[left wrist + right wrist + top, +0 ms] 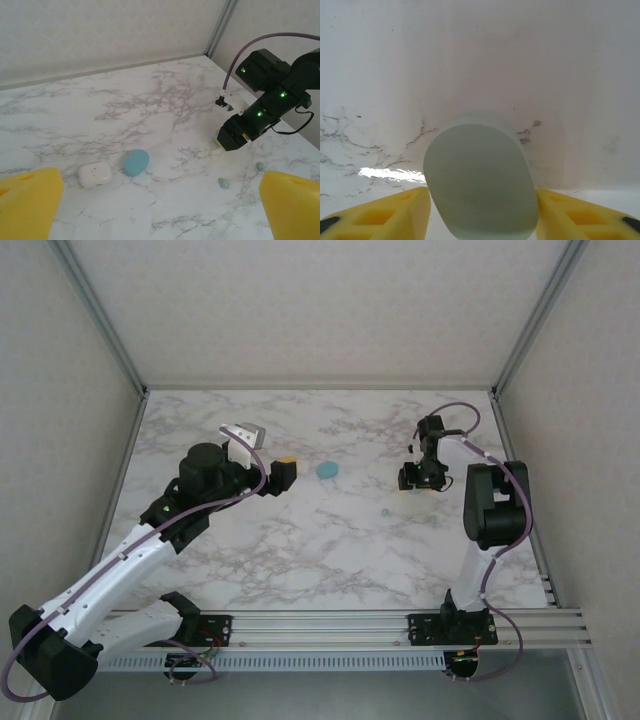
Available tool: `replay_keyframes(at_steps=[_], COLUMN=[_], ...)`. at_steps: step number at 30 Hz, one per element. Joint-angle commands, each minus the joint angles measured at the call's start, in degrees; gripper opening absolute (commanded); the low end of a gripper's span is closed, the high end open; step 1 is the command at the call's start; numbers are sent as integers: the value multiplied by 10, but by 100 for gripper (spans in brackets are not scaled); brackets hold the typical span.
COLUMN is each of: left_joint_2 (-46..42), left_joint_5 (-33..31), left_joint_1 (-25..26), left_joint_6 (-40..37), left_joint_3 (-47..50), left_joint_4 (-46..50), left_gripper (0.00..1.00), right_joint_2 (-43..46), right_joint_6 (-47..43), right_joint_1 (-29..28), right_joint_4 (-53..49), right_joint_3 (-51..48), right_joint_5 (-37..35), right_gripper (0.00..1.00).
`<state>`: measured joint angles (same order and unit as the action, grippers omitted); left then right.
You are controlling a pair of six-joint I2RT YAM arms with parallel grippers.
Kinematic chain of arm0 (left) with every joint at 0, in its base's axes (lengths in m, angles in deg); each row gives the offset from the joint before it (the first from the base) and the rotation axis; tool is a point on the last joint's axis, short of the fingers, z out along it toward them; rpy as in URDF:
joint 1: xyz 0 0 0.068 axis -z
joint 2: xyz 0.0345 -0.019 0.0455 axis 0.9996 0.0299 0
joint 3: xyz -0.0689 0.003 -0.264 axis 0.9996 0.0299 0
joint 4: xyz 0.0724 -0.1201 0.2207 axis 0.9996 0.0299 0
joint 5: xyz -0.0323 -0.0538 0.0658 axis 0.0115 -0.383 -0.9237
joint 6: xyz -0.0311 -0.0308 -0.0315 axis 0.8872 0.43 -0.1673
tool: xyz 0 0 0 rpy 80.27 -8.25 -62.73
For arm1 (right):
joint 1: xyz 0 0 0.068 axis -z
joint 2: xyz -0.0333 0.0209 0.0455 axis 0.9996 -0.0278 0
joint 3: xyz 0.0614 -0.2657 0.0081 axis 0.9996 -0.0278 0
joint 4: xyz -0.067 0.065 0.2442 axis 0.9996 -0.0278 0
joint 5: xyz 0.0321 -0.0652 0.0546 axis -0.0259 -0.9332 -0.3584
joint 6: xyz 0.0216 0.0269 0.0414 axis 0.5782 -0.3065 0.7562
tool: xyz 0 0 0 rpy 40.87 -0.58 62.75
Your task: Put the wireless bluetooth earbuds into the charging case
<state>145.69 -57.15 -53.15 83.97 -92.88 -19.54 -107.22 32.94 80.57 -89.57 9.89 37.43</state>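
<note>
White-and-grey marble table (300,560), plain pale walls all round. The right gripper (482,201) is down low at the far right of the table. Its yellow fingers (385,212) sit right up against both sides of a pale mint-green rounded piece (480,170). Can't tell if it's really squeezing it or just hugging it.

Moving out from there, the earbuds (223,183) are two tiny teal blobs loose on the marble just near that gripper, slightly apart from each other.

Further left, about mid-table, a turquoise oval piece (136,162) lies flat. A small white rounded-square piece (95,174) sits just beside it on its left in the left wrist view.

The left gripper (161,205) is fully released, fingers spread wide, pointing across the table towards the white and turquoise pieces from the left.
</note>
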Motion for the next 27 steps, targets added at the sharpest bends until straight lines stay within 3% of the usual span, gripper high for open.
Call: replay_keyframes(at_steps=[1,8,17,22,27], left_joint_2=[-4,0,1,20,53], left_joint_5=[-1,0,-6,-10,56], left_joint_1=[-4,-5,-5,-11,-24], left_joint_6=[7,8,17,61,111], left_joint_3=[-10,-13,-10,-32,-58], left_joint_4=[6,6,7,27,22], left_gripper=[100,100,100,98,94], right_joint_2=[-14,-34,-20,88,282], right_joint_6=[-6,-12,-12,-17,-69], right_joint_1=[-4,-6,-16,-58,-139], right_joint_4=[-8,-1,5,30,121], right_joint_3=[14,27,17,-14,-79], right_joint_5=[-34,-39,-33,14,64], right_gripper=[56,54,41,39,38])
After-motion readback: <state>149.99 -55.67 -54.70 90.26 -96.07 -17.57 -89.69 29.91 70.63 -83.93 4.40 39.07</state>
